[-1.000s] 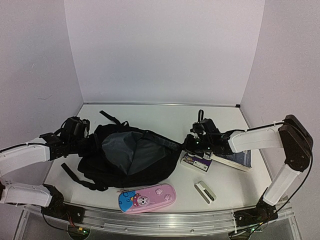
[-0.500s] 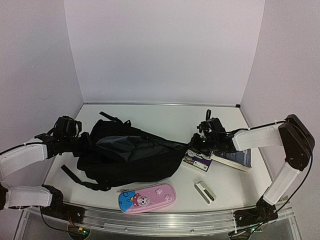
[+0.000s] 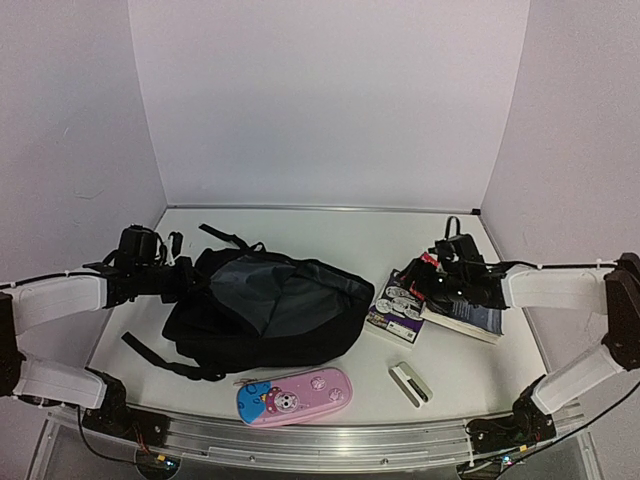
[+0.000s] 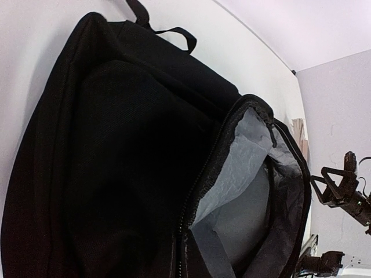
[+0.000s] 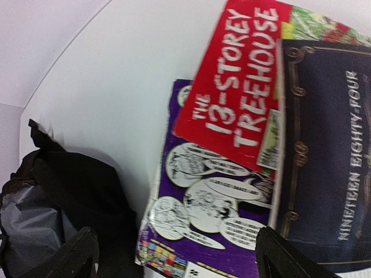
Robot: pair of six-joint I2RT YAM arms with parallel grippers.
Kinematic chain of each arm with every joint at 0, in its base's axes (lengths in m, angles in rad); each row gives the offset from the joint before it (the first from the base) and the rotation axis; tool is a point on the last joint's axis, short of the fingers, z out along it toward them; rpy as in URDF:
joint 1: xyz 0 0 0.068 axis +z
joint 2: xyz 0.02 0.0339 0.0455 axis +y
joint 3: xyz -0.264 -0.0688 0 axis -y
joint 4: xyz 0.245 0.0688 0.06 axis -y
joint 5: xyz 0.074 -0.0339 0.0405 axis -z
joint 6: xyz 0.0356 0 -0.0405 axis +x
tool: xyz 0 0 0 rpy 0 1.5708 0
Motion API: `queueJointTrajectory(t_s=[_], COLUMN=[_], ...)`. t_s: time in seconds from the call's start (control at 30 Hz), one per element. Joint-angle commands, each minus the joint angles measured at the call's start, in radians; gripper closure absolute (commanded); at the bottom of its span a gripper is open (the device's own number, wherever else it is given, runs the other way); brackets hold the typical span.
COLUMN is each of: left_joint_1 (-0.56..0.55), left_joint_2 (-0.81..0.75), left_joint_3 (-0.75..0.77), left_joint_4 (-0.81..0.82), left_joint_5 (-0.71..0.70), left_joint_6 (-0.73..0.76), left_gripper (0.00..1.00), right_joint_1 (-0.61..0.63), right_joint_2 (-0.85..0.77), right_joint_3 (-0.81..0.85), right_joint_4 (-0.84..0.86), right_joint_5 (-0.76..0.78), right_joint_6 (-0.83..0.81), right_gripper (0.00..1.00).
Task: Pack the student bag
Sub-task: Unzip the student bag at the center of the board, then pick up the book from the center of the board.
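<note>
Student bag (image 3: 265, 310) left of books (image 3: 405, 310) (pencil case (image 3: 294, 396) in front)

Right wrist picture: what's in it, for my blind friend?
Three overlapping books on a white table: blue Nineteen Eighty-Four over red 13-Storey Treehouse over a purple comic book. The open right gripper frames them; the black student bag lies lower left.

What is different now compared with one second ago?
The right gripper let go of the bag, opened and moved right, over the books. The bag went slack. The left gripper still grips the bag's left edge; the pencil case and books stayed put.
</note>
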Motion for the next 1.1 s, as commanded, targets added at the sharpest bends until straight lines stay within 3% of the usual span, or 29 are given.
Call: queueJointTrajectory(t_s=[0.0,0.2,0.37,0.97,1.07], left_joint_1=[0.007,0.006,0.007,0.006,0.007], left_joint_2=[0.03,0.084,0.115,0.105,0.101], left_joint_3=[0.082,0.107,0.115,0.12,0.114], left_joint_4=[0.079,0.099,0.118,0.09,0.09], left_joint_5=[0.052,0.096,0.121,0.126,0.123], left_joint_6=[0.068,0.088,0.097,0.125,0.124], left_gripper=[1.0,1.0,1.0,0.99,0.99], right_joint_1=[-0.022,-0.048,-0.056,-0.064,-0.065], right_joint_2=[-0.124,-0.274,-0.307,-0.08,-0.024], right_joint_3=[-0.099,-0.24,-0.375,-0.484,-0.485], right_joint_4=[-0.042,-0.005,0.145,0.542,0.587], right_joint_5=[0.099,0.129,0.082,0.113,0.136], right_joint_6=[0.16,0.356,0.522,0.721,0.725], right_gripper=[0.06,0.02,0.04,0.2,0.3])
